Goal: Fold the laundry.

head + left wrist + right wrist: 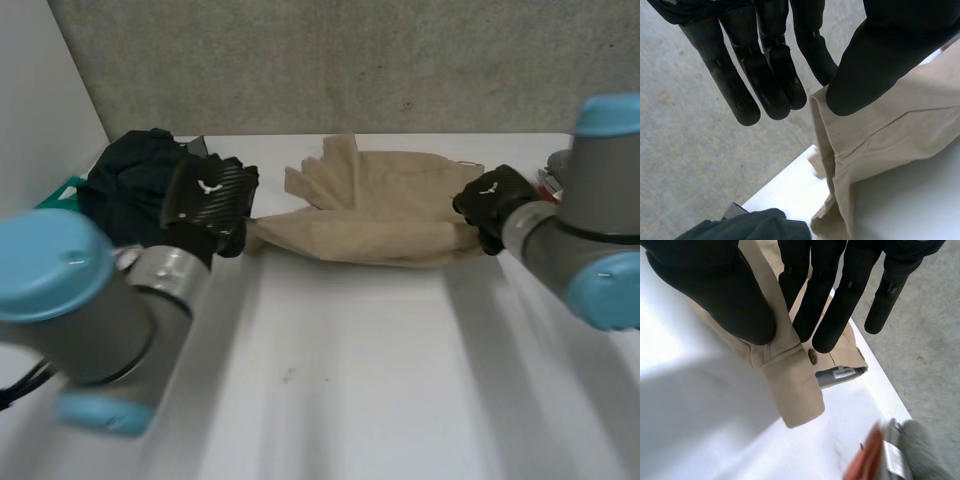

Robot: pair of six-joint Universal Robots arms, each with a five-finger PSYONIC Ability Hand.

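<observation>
A beige garment [370, 215] lies crumpled at the back middle of the white table, stretched between my two hands. My left hand [215, 205] holds its left end; in the left wrist view the thumb of that hand [880, 55] pinches a hemmed edge of the beige cloth [890, 135] against the straight fingers [770, 75]. My right hand [490, 205] holds the right end. There the thumb [720, 290] and fingers [825, 305] pinch a waistband [790, 390] with a buttonhole, lifted a little off the table.
A pile of dark green clothes [130, 180] sits at the back left, close beside my left hand, and shows below it too [750, 227]. An orange and grey object [880, 455] lies near the table's right edge. A grey wall runs behind the table.
</observation>
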